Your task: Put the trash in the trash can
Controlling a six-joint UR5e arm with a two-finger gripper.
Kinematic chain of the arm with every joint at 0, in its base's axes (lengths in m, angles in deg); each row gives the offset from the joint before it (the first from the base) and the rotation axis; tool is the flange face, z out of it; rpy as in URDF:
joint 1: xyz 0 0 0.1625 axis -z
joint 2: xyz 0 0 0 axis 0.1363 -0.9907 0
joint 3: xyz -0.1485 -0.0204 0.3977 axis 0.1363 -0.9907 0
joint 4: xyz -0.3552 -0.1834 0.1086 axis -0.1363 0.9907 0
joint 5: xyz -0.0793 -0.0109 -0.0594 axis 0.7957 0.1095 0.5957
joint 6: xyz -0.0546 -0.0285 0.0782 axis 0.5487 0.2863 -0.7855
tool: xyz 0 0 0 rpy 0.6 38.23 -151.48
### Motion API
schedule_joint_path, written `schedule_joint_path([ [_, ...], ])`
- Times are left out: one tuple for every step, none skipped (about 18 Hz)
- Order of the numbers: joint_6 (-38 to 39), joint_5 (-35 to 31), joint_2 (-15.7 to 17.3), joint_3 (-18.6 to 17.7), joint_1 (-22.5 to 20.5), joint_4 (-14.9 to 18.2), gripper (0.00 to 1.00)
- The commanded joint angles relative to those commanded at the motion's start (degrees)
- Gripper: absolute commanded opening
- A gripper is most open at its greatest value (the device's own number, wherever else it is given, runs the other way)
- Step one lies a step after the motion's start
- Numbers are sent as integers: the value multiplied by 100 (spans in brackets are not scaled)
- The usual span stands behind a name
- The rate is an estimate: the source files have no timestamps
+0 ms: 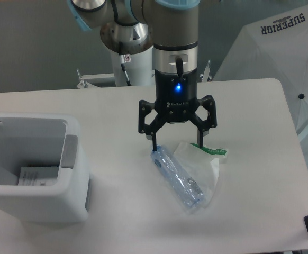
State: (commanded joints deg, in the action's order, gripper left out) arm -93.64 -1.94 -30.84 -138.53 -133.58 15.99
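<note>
The pincer hangs spread apart over the far end of the bottle, which lies on the bag mid-bench. Pickup looks underway; next it must descend, clamp, then carry left to the trash can.

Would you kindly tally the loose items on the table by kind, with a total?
Clear plastic bottle: 1
Translucent plastic bag with green strip: 1
White trash can: 1
Total: 3
</note>
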Motion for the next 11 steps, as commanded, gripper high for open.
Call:
schedule_joint_path([
  [0, -96, 9, -78, 0, 0, 100],
  [-44, -366, 17, -192, 9, -35, 100],
  [-201, -569, 17, -263, 18, -44, 100],
  [-324, -624, -9, -281, 96, -61, 100],
  [-334, -676, -35, -299, 132, -53, 100],
  [-334, -686, -53, -299, 141, -44, 100],
  [-343, -686, -114, -308, 141, -53, 100],
  [-334, -686, -175, -316, 158, -62, 100],
  [-299, -668, -245, -308, 158, -53, 100],
  [-316, -659, -298, -343, 158, -62, 100],
  [-308, -651, -412, -404, 167, -79, 100],
])
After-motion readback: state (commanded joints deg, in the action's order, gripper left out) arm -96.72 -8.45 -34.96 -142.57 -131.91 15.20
